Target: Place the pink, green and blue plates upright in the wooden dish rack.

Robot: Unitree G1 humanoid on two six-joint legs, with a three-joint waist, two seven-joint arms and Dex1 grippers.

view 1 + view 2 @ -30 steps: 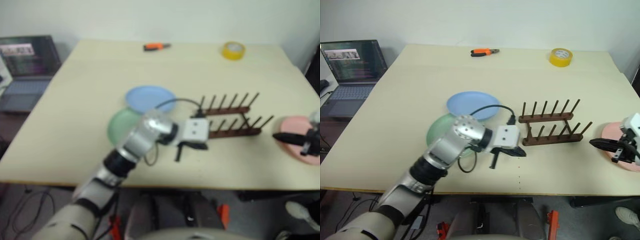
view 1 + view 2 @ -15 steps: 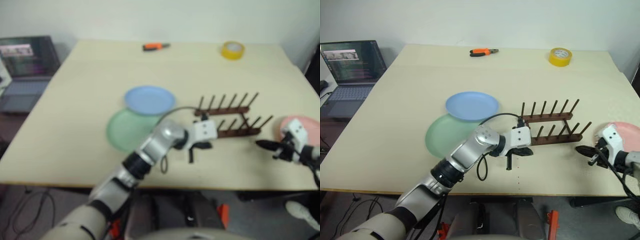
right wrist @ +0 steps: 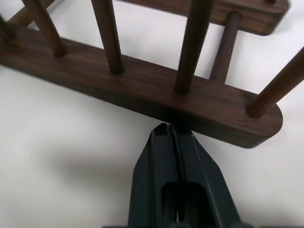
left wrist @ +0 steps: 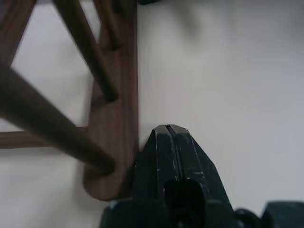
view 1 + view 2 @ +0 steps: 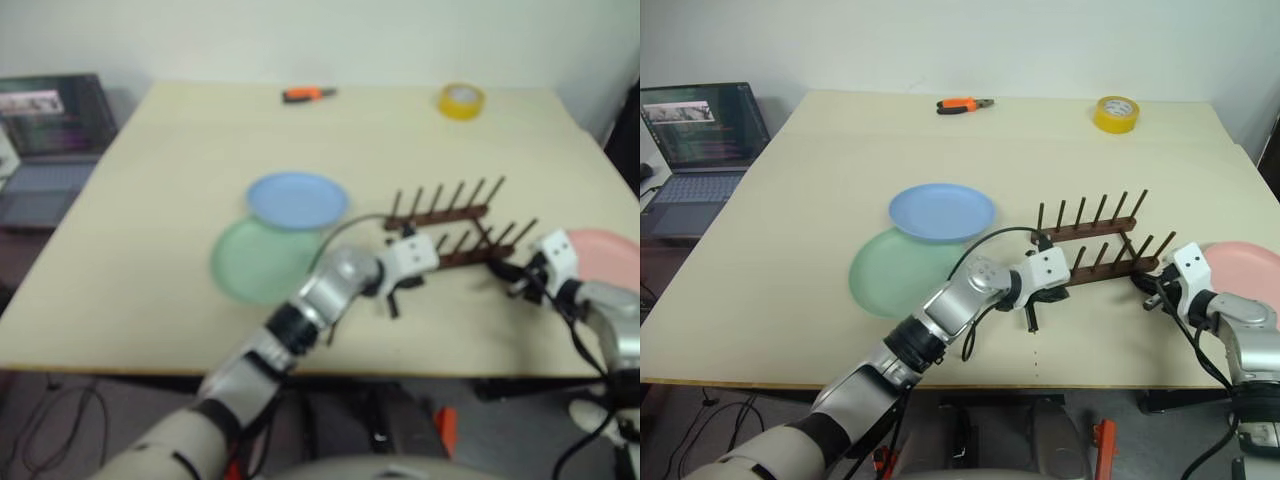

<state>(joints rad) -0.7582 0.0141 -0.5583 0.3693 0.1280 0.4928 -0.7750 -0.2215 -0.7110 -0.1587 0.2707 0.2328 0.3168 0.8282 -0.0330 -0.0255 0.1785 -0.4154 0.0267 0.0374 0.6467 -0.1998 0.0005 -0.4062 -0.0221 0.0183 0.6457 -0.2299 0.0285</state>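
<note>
The dark wooden dish rack (image 5: 1095, 242) stands empty at the table's middle right. My left gripper (image 5: 1058, 290) is shut, and its tips (image 4: 168, 128) sit against the left end of the rack's near rail (image 4: 121, 95). My right gripper (image 5: 1147, 294) is also shut. Its tips (image 3: 166, 127) touch the front face of that rail (image 3: 142, 85) near its right end. The blue plate (image 5: 942, 211) lies flat left of the rack, overlapping the green plate (image 5: 890, 275) in front of it. The pink plate (image 5: 1248, 264) lies flat at the right edge, behind my right wrist.
Orange-handled pliers (image 5: 962, 104) and a yellow tape roll (image 5: 1113, 112) lie near the table's far edge. An open laptop (image 5: 702, 128) sits on a lower surface to the left. The table's front edge (image 5: 940, 380) runs just below both arms.
My left gripper moved a little right from between the green plate and the rack to the rack's left end. My right gripper came left and down from the pink plate to the rack's right end.
</note>
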